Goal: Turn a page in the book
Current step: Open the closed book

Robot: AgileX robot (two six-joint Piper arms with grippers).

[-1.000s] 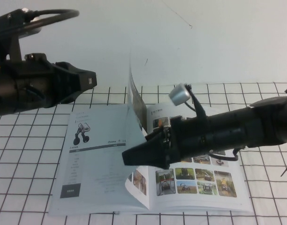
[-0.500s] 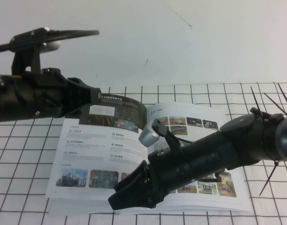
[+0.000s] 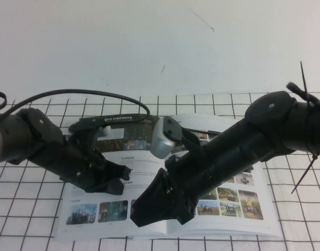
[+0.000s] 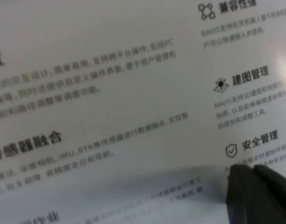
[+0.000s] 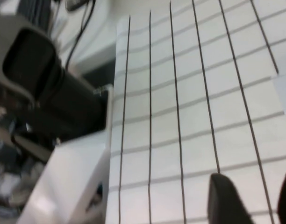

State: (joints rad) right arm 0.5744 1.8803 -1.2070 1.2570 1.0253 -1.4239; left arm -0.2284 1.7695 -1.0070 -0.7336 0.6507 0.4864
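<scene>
Starting at the right gripper [image 3: 149,209]: parted, with striped cloth showing in the gap between the dark fingers [image 5: 225,200] in the wrist view, and nothing held. Hovering low over the near end of the book's fold, tip aimed toward the robot's left and the near edge.

Across to the left gripper [image 3: 118,178]: down on the printed face, tip aimed at the right gripper, a short way apart from it. Closed. Nothing but close, blurred print in its wrist view.

Directly under the left gripper, the page [image 3: 140,158]: already over on the left half, banner face up. Free edge out toward the robot's left, bound edge in at the fold beside the right gripper. On the far side of the left gripper, the dark banner [image 3: 131,128]; on the near side, the row of photos [image 3: 97,212].

Around both, the book [image 3: 256,222]: open and flat, long axis running left to right, fold running away from the robot. Beyond the right gripper, under its arm, the leaf with the grid of small photos [image 3: 228,209].

Beneath all of it, the gridded cloth [image 3: 34,209]; past that, plain white table [image 3: 149,42].
</scene>
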